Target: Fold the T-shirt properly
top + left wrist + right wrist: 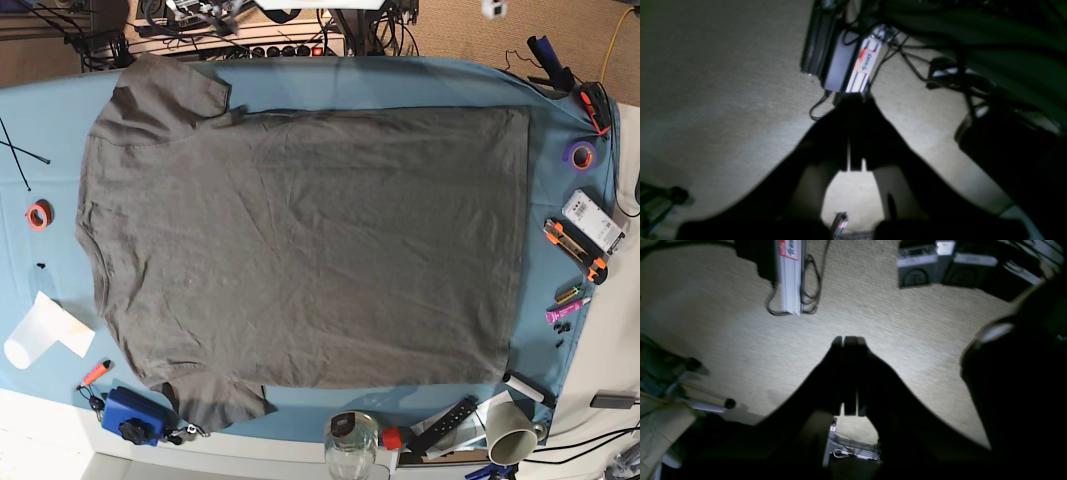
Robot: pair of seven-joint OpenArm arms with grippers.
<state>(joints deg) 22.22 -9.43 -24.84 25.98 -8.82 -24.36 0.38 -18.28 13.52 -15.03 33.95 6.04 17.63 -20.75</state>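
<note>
Large dark charcoal-grey cotton T-shirt (pixel 300 250) lies spread flat over the blue-teal tablecloth (pixel 45 130), filling the middle of the base view, collar end toward frame left, hem toward frame right, both sleeves out. No fold made yet, as I judge it.

Only the tips of both grippers show at the top edge of the base view. Both wrist views look down at beige carpet floor (pixel 907 340); left gripper (pixel 855 133) and right gripper (pixel 850 373) have jaws together, nothing between them.

My plan: bring both arms over the table, part the jaws, pinch one long edge at sleeve and hem, lift evenly, keeping the cloth taut.
</note>
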